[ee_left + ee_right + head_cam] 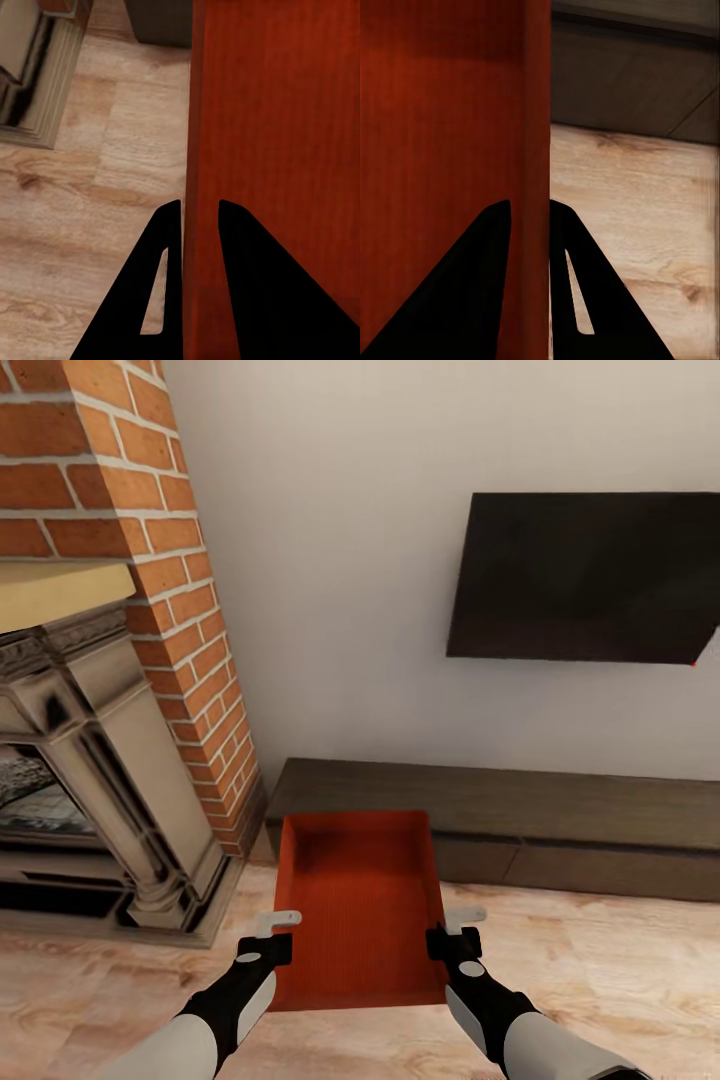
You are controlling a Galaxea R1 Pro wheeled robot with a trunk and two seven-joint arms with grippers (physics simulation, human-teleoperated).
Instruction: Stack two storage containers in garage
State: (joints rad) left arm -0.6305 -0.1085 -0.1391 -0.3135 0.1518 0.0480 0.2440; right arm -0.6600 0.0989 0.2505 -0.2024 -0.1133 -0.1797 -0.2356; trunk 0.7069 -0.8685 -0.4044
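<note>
One red-orange storage container (360,905) is held level above the light wood floor of the living room, between my two arms. My left gripper (278,932) is shut on its left wall; in the left wrist view the black fingers (247,285) straddle that thin wall (193,150). On the opposite side my right gripper (452,930) is shut on the right wall, its fingers (480,292) on either side of the wall (538,150) in the right wrist view. The container looks empty.
A brick fireplace (110,690) with a stone surround stands at the left. A low dark TV bench (520,820) runs along the white wall ahead, under a black wall-mounted screen (590,575). Wood plank floor (600,960) spreads at the right.
</note>
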